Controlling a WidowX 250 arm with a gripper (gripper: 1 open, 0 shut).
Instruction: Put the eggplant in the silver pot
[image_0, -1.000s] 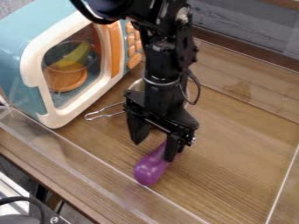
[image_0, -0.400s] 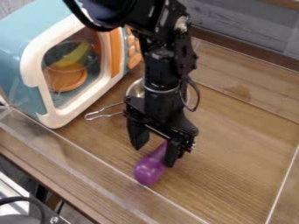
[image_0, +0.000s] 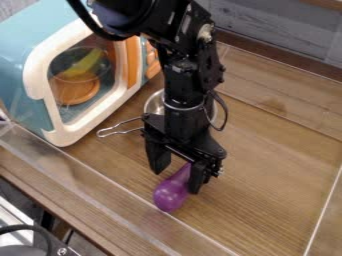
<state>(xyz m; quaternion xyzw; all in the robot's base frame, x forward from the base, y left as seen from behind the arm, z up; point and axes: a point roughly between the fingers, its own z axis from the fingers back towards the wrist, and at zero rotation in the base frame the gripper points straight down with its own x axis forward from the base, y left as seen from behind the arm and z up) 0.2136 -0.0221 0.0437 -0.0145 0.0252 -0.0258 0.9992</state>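
Your pincer (image_0: 182, 168) hangs spread wide, pointing down over the eggplant (image_0: 171, 192), its jaws straddling the upper end without pinching it. Across the last second the hand has moved a little lower and the eggplant lies where it lay, so the grasp is not yet made. The silver pot (image_0: 156, 104) sits at twelve o'clock, mostly hidden behind the arm, wire handle (image_0: 119, 128) poking out toward nine. The toy microwave (image_0: 60, 75) stands at ten o'clock.
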